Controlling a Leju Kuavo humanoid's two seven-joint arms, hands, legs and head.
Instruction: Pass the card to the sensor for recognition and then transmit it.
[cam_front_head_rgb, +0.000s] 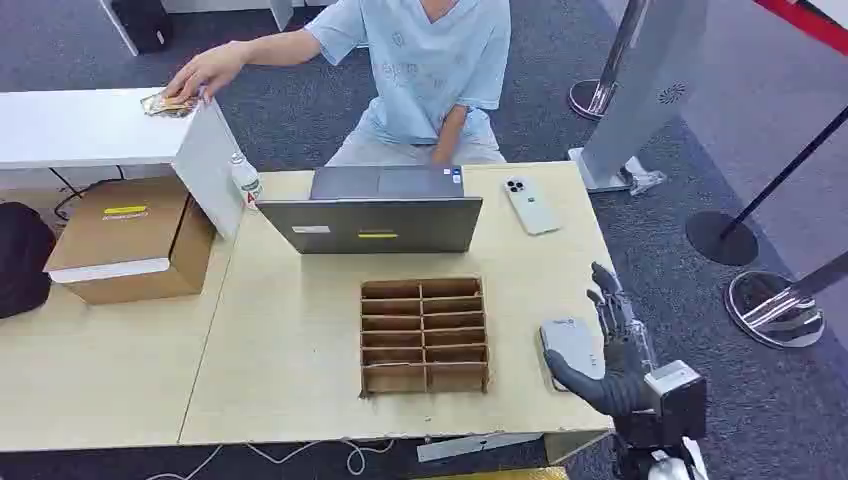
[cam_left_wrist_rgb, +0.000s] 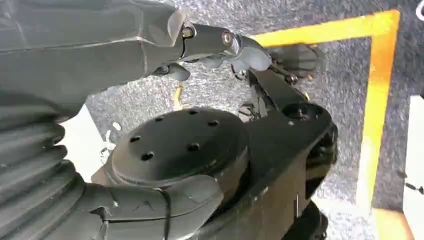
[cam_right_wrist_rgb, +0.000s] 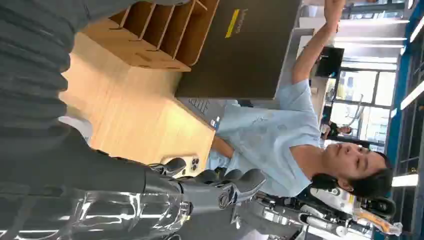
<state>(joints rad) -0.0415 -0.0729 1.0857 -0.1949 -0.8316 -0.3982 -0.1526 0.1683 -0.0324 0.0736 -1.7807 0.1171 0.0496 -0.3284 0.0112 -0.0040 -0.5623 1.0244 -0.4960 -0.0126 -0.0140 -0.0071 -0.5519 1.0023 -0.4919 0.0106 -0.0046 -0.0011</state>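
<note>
A grey rounded sensor pad (cam_front_head_rgb: 568, 340) lies near the right edge of the wooden table (cam_front_head_rgb: 290, 340). My right hand (cam_front_head_rgb: 612, 345) stands just right of it, fingers spread and pointing away from me, thumb reaching over the pad's near corner, nothing held. In the right wrist view its fingers (cam_right_wrist_rgb: 220, 186) are stretched out and bare. My left hand (cam_left_wrist_rgb: 210, 45) hangs over the carpet with fingers and thumb apart, holding nothing. Across the table a person's hand (cam_front_head_rgb: 200, 75) rests on small yellowish items (cam_front_head_rgb: 163, 104) on a white side table; I cannot tell whether they are cards.
A wooden divider box (cam_front_head_rgb: 424, 335) sits mid-table, left of the sensor. Behind it stands a laptop (cam_front_head_rgb: 375, 222), with a phone (cam_front_head_rgb: 530, 205) to its right. A cardboard box (cam_front_head_rgb: 130, 240) and a bottle (cam_front_head_rgb: 245, 180) are at the left. Stanchion bases (cam_front_head_rgb: 780, 305) stand on the floor at right.
</note>
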